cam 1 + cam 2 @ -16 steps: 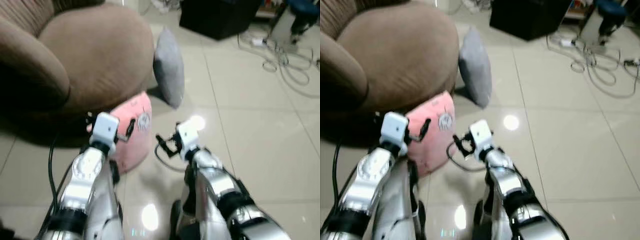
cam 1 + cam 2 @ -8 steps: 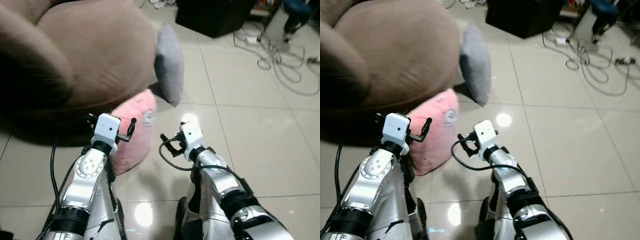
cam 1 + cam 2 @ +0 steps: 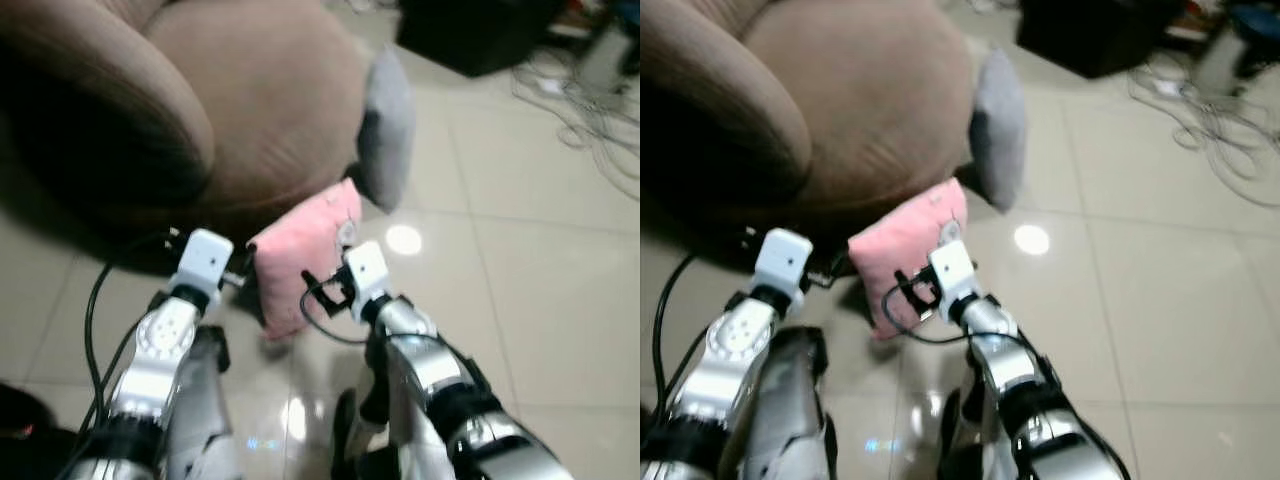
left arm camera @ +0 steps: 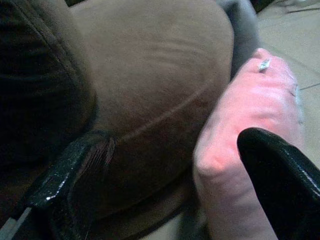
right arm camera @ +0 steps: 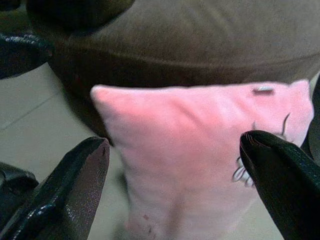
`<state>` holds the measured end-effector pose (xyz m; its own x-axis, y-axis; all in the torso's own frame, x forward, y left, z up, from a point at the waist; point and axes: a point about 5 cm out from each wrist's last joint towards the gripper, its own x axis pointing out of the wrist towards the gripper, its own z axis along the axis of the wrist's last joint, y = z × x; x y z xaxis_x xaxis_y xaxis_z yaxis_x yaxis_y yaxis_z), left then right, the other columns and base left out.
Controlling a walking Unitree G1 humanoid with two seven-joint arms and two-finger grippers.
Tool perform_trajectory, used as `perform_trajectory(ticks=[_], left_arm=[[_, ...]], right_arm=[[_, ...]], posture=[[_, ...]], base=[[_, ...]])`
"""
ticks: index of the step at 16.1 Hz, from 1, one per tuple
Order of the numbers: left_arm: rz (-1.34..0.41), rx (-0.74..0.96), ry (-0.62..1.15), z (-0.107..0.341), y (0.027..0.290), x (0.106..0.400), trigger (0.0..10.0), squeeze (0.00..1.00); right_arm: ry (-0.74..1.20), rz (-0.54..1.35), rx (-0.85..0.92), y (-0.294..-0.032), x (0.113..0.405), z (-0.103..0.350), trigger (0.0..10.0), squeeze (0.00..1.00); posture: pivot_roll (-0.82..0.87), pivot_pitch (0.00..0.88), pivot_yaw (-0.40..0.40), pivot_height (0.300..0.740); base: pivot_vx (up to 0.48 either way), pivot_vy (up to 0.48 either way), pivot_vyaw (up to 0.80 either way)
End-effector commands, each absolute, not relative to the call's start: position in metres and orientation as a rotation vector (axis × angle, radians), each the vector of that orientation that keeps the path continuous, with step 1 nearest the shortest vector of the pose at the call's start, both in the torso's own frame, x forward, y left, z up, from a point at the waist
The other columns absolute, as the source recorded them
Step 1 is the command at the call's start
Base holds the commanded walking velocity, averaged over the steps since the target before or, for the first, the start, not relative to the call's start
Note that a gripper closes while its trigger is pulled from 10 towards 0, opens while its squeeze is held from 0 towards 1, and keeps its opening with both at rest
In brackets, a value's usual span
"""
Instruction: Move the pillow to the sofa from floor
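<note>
- Pink pillow (image 3: 298,268) stands on edge on the tiled floor (image 3: 560,290), hard against the base of the brown sofa (image 3: 250,110); your two arms flank it, so the task's thing is still down on the floor, not on the seat.
- Left gripper (image 4: 175,175) is spread wide; one finger (image 4: 280,180) looks to touch the pillow's side, the other (image 4: 70,175) sits over toward the sofa. You're not pinching anything yet.
- Right gripper (image 5: 175,180) is also spread, fingers either side of the pillow's face, apparently not in contact.
- Risk: if you close only one claw on a corner, the soft fill will likely bunch and slip out on the lift.
- Risk: push in unevenly and you probably tip the pillow flat or shove it under the sofa's overhang.
- Risk: your left finger near the sofa may snag the upholstery instead of the pillow.
- Risk: grey pillow (image 3: 388,130) leans on the sofa just beyond; a wide swing could knock it over.
- Materials: the pink pillow is plush, squarish and squashy, with a small printed mark and tag near one corner; expect it to deform under squeeze.
- Sofa is rounded, brown, ribbed fabric; the floor is glossy tile with glare, and loose cables (image 3: 580,90) lie well apart.
</note>
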<state>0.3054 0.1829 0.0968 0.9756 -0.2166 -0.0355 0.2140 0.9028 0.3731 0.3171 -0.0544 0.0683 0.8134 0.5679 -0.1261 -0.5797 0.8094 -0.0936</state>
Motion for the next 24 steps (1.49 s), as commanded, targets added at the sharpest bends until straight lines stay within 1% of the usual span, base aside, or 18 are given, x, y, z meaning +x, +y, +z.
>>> perform_trajectory(ticks=[1, 3, 8, 13, 16, 20, 24], left_arm=[[-0.281, 0.386, 0.004, 0.0906, 0.1648, 0.3039, 10.0, 1.00], [-0.290, 0.362, -0.020, 0.0926, 0.1630, 0.3036, 10.0, 1.00], [-0.262, 0.367, -0.019, 0.0949, 0.1678, 0.3062, 10.0, 1.00], [-0.246, 0.336, -0.023, 0.0956, 0.1673, 0.3074, 10.0, 1.00], [-0.256, 0.342, -0.014, 0.0946, 0.1660, 0.3078, 10.0, 1.00], [-0.253, 0.334, -0.023, 0.0943, 0.1661, 0.3074, 10.0, 1.00], [-0.260, 0.350, -0.012, 0.0936, 0.1657, 0.3090, 10.0, 1.00]], right_arm=[[0.134, 0.566, -0.143, -0.0744, 0.3158, 0.0592, 10.0, 0.00], [0.135, 0.568, -0.143, -0.0741, 0.3152, 0.0588, 10.0, 0.00], [0.134, 0.567, -0.148, -0.0752, 0.3156, 0.0596, 10.0, 0.00], [0.137, 0.571, -0.153, -0.0757, 0.3148, 0.0593, 10.0, 0.00], [0.135, 0.573, -0.153, -0.0753, 0.3150, 0.0600, 10.0, 0.00], [0.134, 0.574, -0.155, -0.0749, 0.3147, 0.0602, 10.0, 0.00], [0.135, 0.572, -0.157, -0.0756, 0.3143, 0.0602, 10.0, 0.00]], posture=[[0.06, 0.263, -0.134, 0.472], [0.06, 0.259, -0.133, 0.472], [0.06, 0.252, -0.133, 0.472], [0.06, 0.258, -0.136, 0.472], [0.05, 0.261, -0.138, 0.472], [0.05, 0.263, -0.139, 0.472], [0.04, 0.263, -0.135, 0.472]], base=[[0.296, -0.375, 0.00], [0.287, -0.382, 0.00], [0.000, 0.000, 0.00], [0.000, 0.000, 0.00], [0.090, 0.445, 0.00], [0.411, 0.000, 0.00], [0.000, 0.000, 0.00]])
